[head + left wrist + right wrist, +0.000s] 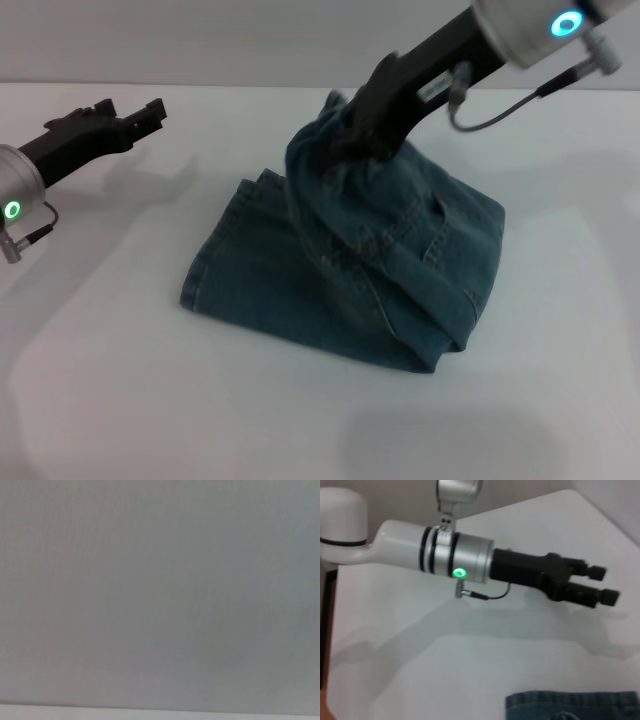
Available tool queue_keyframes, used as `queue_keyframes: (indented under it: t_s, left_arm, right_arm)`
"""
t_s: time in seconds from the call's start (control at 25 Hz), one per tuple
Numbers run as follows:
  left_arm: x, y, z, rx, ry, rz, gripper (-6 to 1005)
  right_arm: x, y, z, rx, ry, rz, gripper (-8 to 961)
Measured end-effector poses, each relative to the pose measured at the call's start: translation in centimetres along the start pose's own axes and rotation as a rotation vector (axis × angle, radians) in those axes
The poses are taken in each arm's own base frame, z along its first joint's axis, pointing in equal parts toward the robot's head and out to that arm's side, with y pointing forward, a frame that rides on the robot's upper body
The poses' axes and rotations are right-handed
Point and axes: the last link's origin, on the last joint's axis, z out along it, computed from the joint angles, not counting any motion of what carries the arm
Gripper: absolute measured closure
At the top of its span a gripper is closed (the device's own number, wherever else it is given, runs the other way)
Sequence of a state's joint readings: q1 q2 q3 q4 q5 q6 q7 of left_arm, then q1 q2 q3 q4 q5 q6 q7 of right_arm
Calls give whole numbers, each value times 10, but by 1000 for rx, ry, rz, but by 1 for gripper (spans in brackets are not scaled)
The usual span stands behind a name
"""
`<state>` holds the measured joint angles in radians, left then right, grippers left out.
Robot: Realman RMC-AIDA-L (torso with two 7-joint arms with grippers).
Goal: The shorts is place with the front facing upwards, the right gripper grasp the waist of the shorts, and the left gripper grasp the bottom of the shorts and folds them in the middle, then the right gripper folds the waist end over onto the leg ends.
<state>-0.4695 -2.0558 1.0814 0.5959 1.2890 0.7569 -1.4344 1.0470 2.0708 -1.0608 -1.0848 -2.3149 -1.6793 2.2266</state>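
The white worktop (100, 400) fills the foreground of the head view, bare at its near edge and carrying everything else farther back. On it, about the middle, lie the shorts (400, 270): blue-green denim, already folded lengthwise so the two legs are stacked. The flat part rests on the worktop with the leg ends (205, 275) toward the robot's left, their hemmed edges lying straight and flat. The other end is raised off the surface: the waist (320, 150) is bunched up into a peak, and cloth hangs down from it in a fold over the flat legs, with a curved pocket seam showing on the draped side.

The right hand (350, 135) comes in from the far right, its black fingers closed onto the gathered waist and holding it aloft above the middle of the shorts.

The left hand (150, 112) is well apart from the shorts at the far left, above the worktop. In the right wrist view its fingers (600, 585) stand wide apart with nothing between them, and a strip of denim lies below it.
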Motion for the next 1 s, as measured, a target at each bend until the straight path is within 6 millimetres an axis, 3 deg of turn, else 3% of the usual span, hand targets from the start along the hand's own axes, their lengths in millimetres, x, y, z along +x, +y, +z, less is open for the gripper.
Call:
queue_keyframes:
  t_s: [0.44,0.88,1.0]
  left_arm:
    - [-6,-3,1,23,-17,22,198]
    - [-11,-1,2,15,-33,27,199]
    - [-11,-1,2,16,-31,30,199]
  right_arm:
    - [5,-3,34,-49,49,25,815]
    - [3,-1,34,-70,2,-2,594]
    - [5,4,35,-102,24,-11,479]
